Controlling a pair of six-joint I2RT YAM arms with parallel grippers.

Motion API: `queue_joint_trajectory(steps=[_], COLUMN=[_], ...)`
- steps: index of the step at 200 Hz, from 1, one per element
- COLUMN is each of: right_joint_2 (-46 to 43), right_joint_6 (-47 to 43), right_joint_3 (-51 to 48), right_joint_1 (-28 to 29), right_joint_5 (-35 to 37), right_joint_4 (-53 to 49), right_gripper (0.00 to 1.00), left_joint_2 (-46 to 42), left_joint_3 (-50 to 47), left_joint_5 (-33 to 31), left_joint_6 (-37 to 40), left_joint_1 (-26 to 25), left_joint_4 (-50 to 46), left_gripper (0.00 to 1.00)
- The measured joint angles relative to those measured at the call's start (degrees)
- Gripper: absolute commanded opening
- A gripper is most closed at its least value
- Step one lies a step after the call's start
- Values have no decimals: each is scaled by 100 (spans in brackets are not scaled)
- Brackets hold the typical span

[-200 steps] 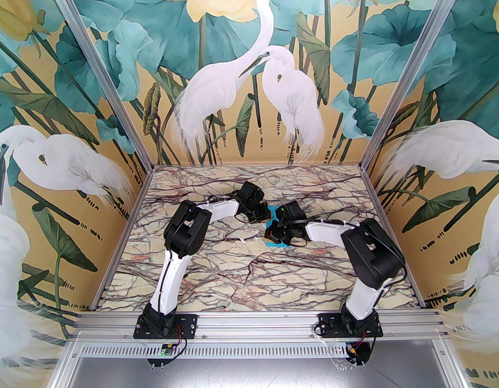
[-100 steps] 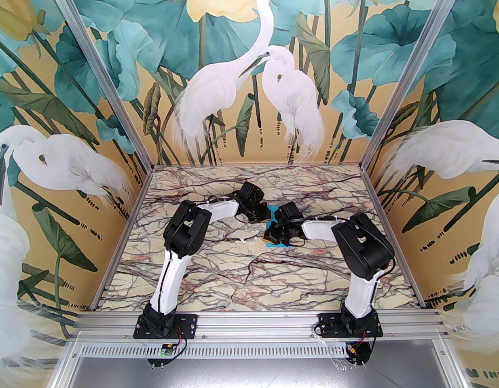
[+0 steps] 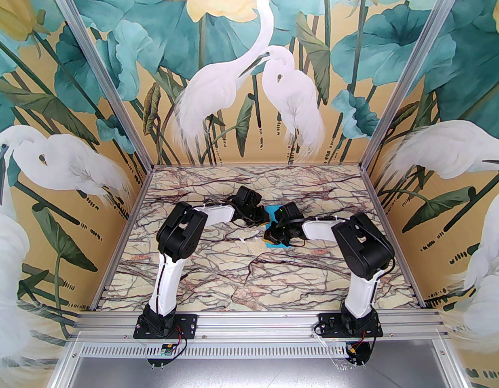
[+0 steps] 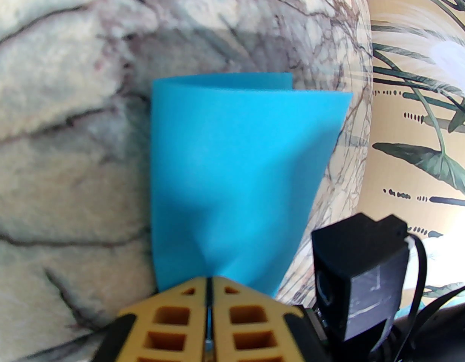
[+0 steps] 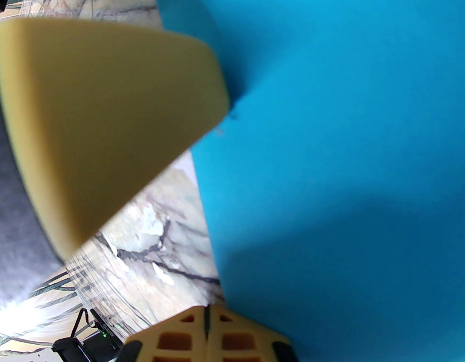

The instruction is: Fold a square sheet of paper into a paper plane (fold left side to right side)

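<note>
Currently, square sheet of paper (image 4: 232, 157) sits doubled, uncreased; left gripper (image 4: 209, 281) pinches it, right gripper (image 5: 207, 311) pressed together; plane folds remain.

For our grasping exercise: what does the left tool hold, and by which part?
The square sheet of paper, seemingly pinched at one edge by the shut left tool.

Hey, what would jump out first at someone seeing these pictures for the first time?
The bright cyan square sheet of paper, curled over on itself, with the left gripper pinching one edge. It sits near the middle of the marble-patterned table, and a mural of white egrets covers the walls behind.
</note>
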Motion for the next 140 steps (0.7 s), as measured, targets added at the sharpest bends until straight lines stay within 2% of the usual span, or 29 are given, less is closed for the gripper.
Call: queue_joint_trajectory(steps=[140], right_joint_2=[-44], right_joint_6=[2], right_joint_3=[-400], right_joint_1=[-61], right_joint_5=[-203], right_joint_4=[693], right_gripper=[0], left_joint_2=[616], left_joint_3=[986], left_joint_5=[2], left_joint_6=[210], left_joint_1=[229], left_joint_4=[-286], left_gripper=[10])
